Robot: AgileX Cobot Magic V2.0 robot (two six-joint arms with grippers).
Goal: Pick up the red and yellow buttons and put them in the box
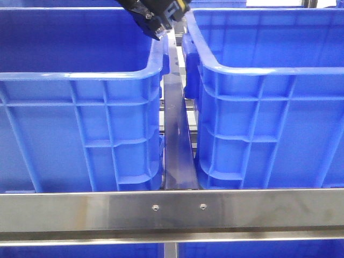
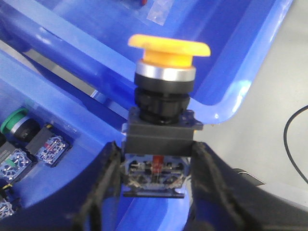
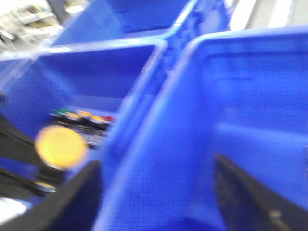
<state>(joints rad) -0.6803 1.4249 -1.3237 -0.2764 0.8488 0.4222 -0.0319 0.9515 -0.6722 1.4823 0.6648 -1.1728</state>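
Two large blue plastic crates fill the front view, the left crate (image 1: 80,123) and the right crate (image 1: 269,118) standing side by side with a narrow gap between them. A steel rail (image 1: 176,145) runs away down that gap, and a brushed steel crossbar (image 1: 172,212) with two screw heads lies across the near edge, so the table here is a metal frame more than a flat top.

At the far end of the gap, the left gripper (image 1: 159,21) shows above the left crate's inner corner. In the left wrist view the left gripper (image 2: 156,168) is clamped on the black square base of a yellow mushroom-head push button (image 2: 166,96), held upright with its yellow cap uppermost and a chrome collar beneath it. Below and to one side, more switches lie in a crate, among them a green push button (image 2: 17,122) and clear contact blocks (image 2: 50,147). Past the crate rim lies pale grey floor with a black cable (image 2: 293,139) curving over it.

The right wrist view is blurred; the right gripper (image 3: 159,202) has its fingers wide apart with nothing between them, above the right crate's interior (image 3: 250,120). The yellow button (image 3: 61,147) shows there as a soft yellow disc over the neighbouring crate, with a row of coloured switches (image 3: 82,115) behind it.
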